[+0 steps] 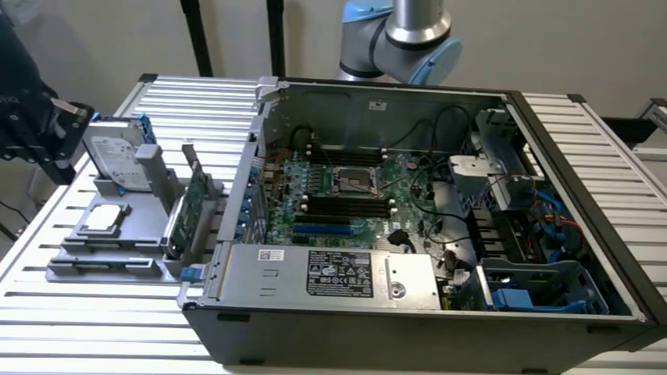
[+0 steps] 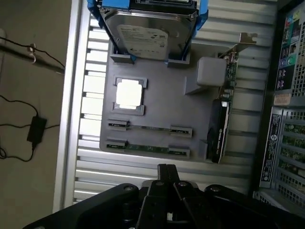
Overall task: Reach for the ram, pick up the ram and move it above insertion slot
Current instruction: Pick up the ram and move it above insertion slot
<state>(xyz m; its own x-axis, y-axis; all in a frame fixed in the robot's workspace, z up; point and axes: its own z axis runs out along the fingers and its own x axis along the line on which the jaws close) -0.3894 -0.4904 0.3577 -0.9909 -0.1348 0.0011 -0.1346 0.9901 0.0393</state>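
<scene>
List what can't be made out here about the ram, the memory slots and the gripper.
Ram: wrist view, edge-on in the gray holder; its chips are hidden.
Neighbouring groove: wrist view, too thin to tell whether a second stick sits there.
Insertion slot: exterior view, too small to tell its latches.
Gripper: wrist view, shut; the frame edge cuts off its body.

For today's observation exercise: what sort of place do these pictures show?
Likely a robot workbench for computer assembly: an open grey metal computer case with a green motherboard, a grey plastic fixture holding a silver hard drive, and a slatted aluminium table.
</scene>
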